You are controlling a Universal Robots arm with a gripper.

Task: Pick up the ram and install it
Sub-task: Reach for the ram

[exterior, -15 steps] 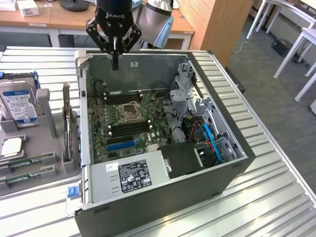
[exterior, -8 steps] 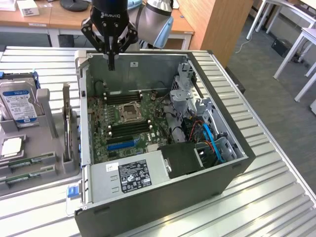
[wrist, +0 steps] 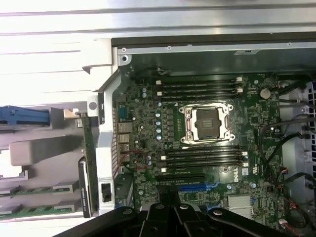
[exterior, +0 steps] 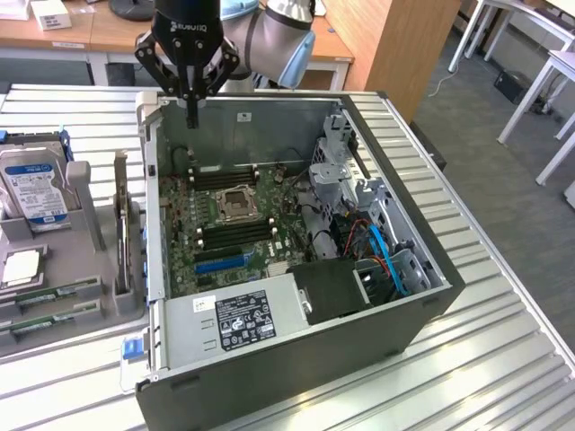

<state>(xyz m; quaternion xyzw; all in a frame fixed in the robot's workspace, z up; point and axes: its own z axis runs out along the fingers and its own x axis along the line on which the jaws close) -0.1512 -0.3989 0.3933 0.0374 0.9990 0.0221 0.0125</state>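
Observation:
The ram [exterior: 121,223] is two thin green sticks standing on edge in slots of the grey holder, to the exterior view's left of the open computer case; the same ram [wrist: 88,158] is at the lower left in the wrist view. My gripper [exterior: 190,115] hangs above the case's far wall, to the right of and beyond the ram, fingers pressed together with nothing between them. The gripper [wrist: 169,205] also looks down on the motherboard. Empty black memory slots [exterior: 235,232] [wrist: 203,158] lie beside the CPU socket [exterior: 238,203] [wrist: 206,123].
The grey holder [exterior: 85,193] also carries a silver hard drive [exterior: 34,187], a square CPU chip [exterior: 20,268] and an upright expansion card [exterior: 54,296]. Inside the case [exterior: 296,359] are a drive cage [exterior: 337,166], cables [exterior: 382,251] and the power supply [exterior: 238,319].

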